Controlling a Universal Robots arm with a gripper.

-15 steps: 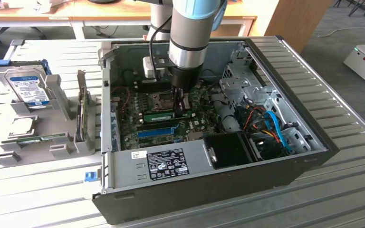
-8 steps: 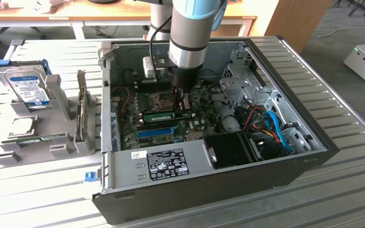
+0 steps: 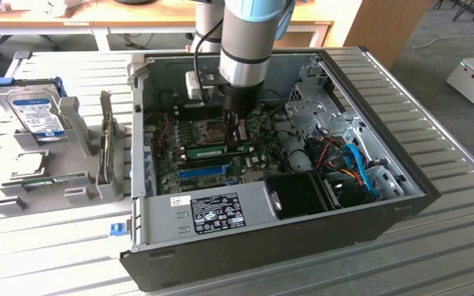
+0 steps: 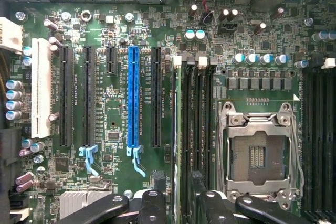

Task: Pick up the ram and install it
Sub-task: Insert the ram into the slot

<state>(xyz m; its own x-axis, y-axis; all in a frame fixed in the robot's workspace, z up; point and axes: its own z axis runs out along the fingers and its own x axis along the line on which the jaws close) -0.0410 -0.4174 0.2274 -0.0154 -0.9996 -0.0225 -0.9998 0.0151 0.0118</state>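
The ram [image 4: 177, 129] stands on edge in a black memory slot on the motherboard, beside the open CPU socket [image 4: 258, 153]. In the exterior view the ram [image 3: 207, 150] shows as a short green bar inside the open PC case [image 3: 385, 209]. My gripper [image 3: 235, 137] reaches straight down into the case, just above the board and close to the ram. In the wrist view my gripper [image 4: 181, 209] is open. Its black fingers [image 4: 152, 205] are spread to either side of the ram's line, and nothing is clamped between them.
A blue card slot [image 4: 133, 98] lies beside the memory slots. A black fan shroud [image 3: 303, 194] and drive cables fill the case at the exterior view's right. Outside the case, at the exterior view's left, a grey holder [image 3: 72, 197] carries a hard drive [image 3: 35, 114].
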